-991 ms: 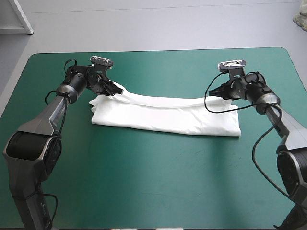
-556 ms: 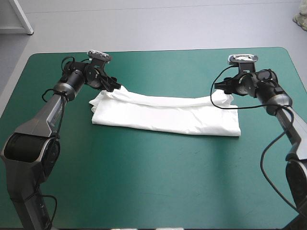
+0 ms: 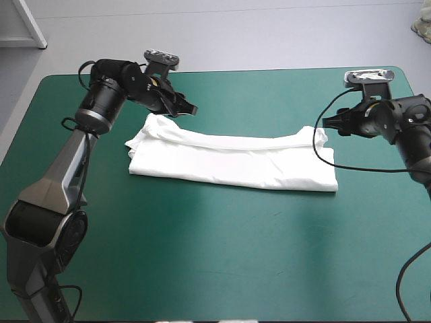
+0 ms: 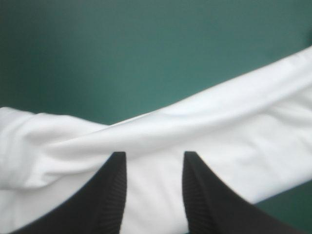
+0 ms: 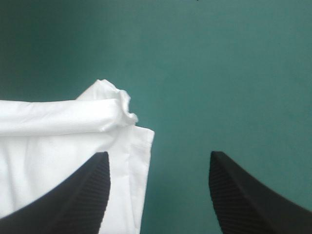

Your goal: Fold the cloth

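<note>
Fingers apart, the left end effector (image 3: 188, 108) and right end effector (image 3: 328, 124) now sit farther back from the folded T-shirt (image 3: 229, 161) than earlier.

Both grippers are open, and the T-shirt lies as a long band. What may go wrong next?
1. The T-shirt has a rolled ridge along its far edge, bunched at the right end; another fold would likely press these wrinkles in.
2. The right gripper stands with one finger over the shirt's end, the other over bare cover; closing there may miss the edge.
3. The left gripper, over stacked layers, might pinch only some.
</note>
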`<act>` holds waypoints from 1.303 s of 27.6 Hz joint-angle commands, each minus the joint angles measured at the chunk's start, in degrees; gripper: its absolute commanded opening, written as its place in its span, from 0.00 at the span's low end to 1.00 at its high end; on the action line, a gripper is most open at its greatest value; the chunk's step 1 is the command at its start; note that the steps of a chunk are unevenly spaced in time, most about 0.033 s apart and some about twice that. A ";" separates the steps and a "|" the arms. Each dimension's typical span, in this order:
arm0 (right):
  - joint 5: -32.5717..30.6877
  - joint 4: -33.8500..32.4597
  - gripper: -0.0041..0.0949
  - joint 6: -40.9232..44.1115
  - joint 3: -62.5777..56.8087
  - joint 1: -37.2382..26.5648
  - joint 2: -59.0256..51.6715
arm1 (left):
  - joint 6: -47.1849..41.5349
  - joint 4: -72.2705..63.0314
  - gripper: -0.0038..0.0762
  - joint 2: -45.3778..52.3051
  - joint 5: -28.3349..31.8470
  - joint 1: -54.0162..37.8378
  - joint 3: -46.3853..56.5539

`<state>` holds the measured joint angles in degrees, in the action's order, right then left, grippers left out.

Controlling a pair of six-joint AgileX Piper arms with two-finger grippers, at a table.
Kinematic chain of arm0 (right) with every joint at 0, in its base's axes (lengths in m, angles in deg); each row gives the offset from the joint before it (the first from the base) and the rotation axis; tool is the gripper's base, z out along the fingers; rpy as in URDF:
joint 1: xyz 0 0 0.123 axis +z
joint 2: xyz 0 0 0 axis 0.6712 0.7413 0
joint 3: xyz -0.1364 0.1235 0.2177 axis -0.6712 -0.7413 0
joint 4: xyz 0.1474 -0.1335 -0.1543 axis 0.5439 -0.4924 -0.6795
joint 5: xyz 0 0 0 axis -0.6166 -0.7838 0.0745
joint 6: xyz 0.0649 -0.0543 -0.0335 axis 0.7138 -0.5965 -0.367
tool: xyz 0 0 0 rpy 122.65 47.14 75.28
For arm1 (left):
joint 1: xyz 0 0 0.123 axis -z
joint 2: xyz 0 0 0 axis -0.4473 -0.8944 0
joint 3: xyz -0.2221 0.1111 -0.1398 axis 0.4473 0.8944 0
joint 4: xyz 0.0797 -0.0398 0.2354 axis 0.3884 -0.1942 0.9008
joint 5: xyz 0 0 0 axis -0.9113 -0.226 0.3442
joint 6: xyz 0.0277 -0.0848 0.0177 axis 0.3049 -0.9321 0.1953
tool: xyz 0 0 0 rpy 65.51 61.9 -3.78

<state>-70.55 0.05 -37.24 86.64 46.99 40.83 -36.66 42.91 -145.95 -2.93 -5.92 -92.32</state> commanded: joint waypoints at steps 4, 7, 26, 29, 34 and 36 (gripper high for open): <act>0.93 8.53 0.61 -8.21 -3.46 -10.24 -4.80 | 0.79 -3.19 0.07 -1.37 5.12 7.65 -1.54; 0.93 21.12 0.61 -15.83 -6.90 -15.56 -5.05 | 0.87 -3.43 0.07 -4.92 5.34 9.96 -1.54; 0.18 42.70 0.61 -25.73 -11.35 -17.83 5.41 | -0.24 -3.84 0.07 -13.48 5.32 11.68 -1.40; -1.03 42.67 0.61 -25.73 -11.35 -17.83 7.73 | -0.24 -3.61 0.07 -15.41 5.48 11.68 -1.40; -1.63 42.67 0.61 -25.73 -11.35 -17.83 10.56 | -0.24 -3.61 0.07 -18.50 5.62 11.78 -1.40; -1.63 42.82 0.61 -25.73 -11.35 -17.83 11.57 | -0.70 -3.61 0.07 -19.37 5.14 12.02 -1.40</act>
<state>-72.32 40.71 -62.16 73.80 29.68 53.40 -36.68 40.49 -166.59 1.72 5.53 -92.93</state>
